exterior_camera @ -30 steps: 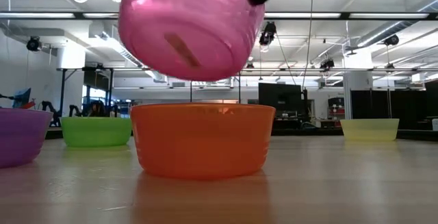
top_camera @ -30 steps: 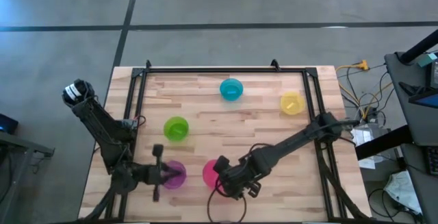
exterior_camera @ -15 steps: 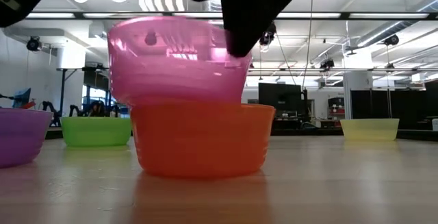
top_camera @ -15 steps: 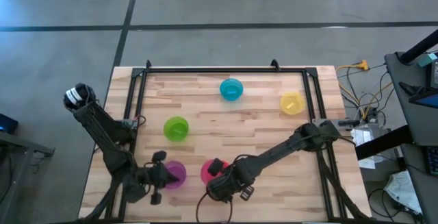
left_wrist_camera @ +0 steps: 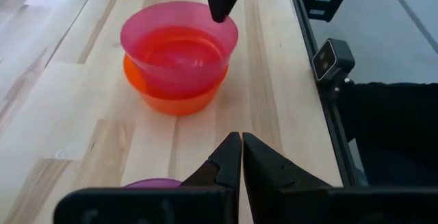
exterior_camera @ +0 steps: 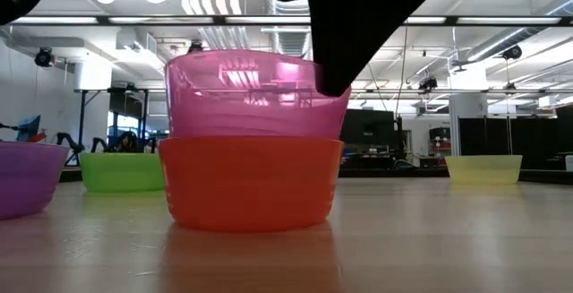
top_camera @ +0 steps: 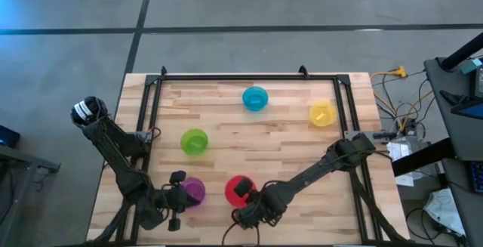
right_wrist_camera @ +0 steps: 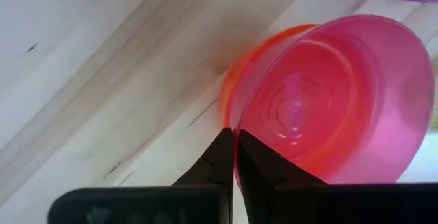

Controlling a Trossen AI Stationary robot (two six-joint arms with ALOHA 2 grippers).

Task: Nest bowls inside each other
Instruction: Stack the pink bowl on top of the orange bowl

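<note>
A pink bowl (exterior_camera: 255, 91) stands upright with its lower part inside an orange bowl (exterior_camera: 251, 181), near the table's front edge. My right gripper (right_wrist_camera: 234, 133) is above this stack (top_camera: 240, 189), shut on the pink bowl. My left gripper (left_wrist_camera: 241, 142) is shut on nothing. It hovers over the purple bowl (top_camera: 195, 192) to the stack's left and points toward the stack. The purple bowl rests on its base on the table (exterior_camera: 27, 176). My right gripper pinches the pink bowl's rim (right_wrist_camera: 238, 125) on the side toward the table's right edge, with one finger (left_wrist_camera: 219, 1) inside the bowl and one outside. The fingers come from above and point steeply down. The bowl is upright, its lower part resting inside the orange bowl.
A green bowl (top_camera: 195, 142) stands left of centre. A blue bowl (top_camera: 255, 97) and a yellow bowl (top_camera: 321, 114) stand toward the far edge. A black frame rail (top_camera: 249, 75) runs around the wooden table. Bare wood lies between the bowls.
My right gripper has come down toward the near edge with the pink bowl. The bowl was tilted above the orange bowl and now stands upright inside it. The orange bowl has slid slightly left. My left gripper has rolled at the wrist and sunk a little by the purple bowl.
</note>
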